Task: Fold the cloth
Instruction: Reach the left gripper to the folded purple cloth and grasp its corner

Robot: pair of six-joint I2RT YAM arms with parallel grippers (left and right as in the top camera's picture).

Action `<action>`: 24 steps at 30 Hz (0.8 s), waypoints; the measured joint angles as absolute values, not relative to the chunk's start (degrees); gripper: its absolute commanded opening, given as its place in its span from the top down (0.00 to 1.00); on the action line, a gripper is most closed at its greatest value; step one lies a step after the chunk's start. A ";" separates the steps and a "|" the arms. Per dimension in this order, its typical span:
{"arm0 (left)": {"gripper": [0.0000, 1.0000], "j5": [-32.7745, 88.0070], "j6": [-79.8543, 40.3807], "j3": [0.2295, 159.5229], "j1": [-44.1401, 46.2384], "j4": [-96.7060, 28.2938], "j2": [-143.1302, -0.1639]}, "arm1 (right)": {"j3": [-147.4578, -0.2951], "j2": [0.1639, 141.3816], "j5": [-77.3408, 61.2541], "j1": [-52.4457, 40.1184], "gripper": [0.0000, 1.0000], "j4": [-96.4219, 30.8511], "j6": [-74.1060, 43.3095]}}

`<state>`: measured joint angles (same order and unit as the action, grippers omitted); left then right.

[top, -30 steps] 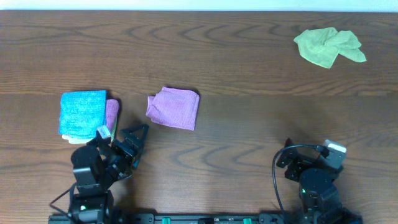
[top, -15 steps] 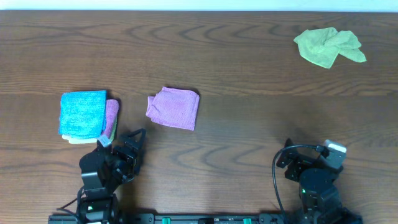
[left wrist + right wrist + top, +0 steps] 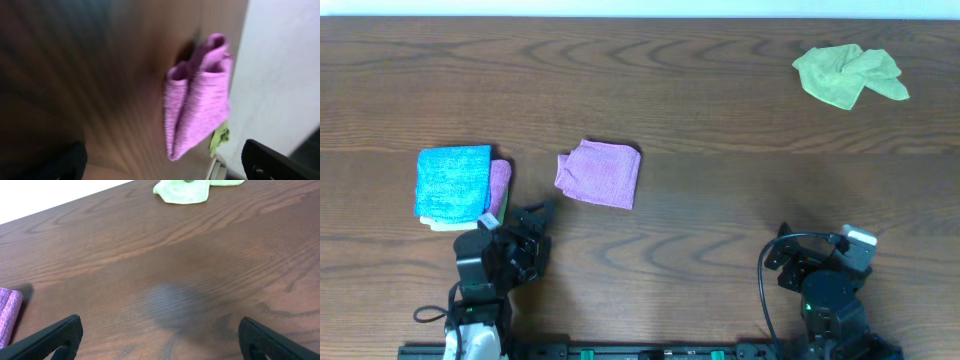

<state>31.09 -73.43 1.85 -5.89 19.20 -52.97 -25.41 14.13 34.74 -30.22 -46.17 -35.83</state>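
Observation:
A folded purple cloth [image 3: 599, 173] lies on the table left of centre; it also shows, blurred, in the left wrist view [image 3: 197, 97]. A crumpled green cloth [image 3: 848, 74] lies at the far right back, and shows at the top of the right wrist view [image 3: 185, 190]. My left gripper [image 3: 532, 232] sits near the front edge, below and left of the purple cloth, open and empty. My right gripper [image 3: 798, 258] rests at the front right, open and empty over bare wood.
A stack of folded cloths with a blue one [image 3: 453, 180] on top and a pink edge [image 3: 500, 185] lies at the left, just behind my left arm. The dark wooden table [image 3: 720, 200] fills the view.
My left arm has only shifted slightly. The cloths and the right arm have not moved.

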 measured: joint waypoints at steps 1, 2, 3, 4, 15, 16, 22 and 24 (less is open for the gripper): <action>0.05 31.16 -73.45 1.89 -5.89 19.84 -54.72 | -25.41 14.13 34.74 -30.22 0.01 -46.19 -35.83; 0.05 31.35 -73.49 2.35 -5.85 20.75 -56.31 | -25.41 14.13 34.74 -30.22 0.01 -46.19 -35.83; 0.05 31.31 -73.47 3.11 -5.56 21.28 -57.91 | -25.41 14.13 34.74 -30.22 0.01 -46.17 -35.83; 0.05 31.33 -73.41 3.81 -5.34 21.63 -59.35 | -25.41 14.13 34.74 -30.22 0.01 -46.22 -35.83; 0.05 31.29 -68.55 18.52 0.91 21.69 -78.61 | -25.41 14.11 34.74 -30.22 0.01 -46.19 -35.83; 0.05 31.29 -68.31 19.07 1.02 21.69 -79.90 | -25.41 14.11 34.74 -30.22 0.01 -46.22 -35.83; 0.05 31.51 -67.66 20.10 1.21 24.36 -82.94 | -25.41 14.13 34.74 -30.22 0.01 -46.22 -35.83; 0.05 31.51 -67.48 20.14 1.41 25.93 -83.81 | -25.41 14.11 34.74 -30.22 0.01 -46.22 -35.83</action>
<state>31.51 -67.48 20.14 1.41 25.93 -83.81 -25.41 14.11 34.74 -30.22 -46.22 -35.83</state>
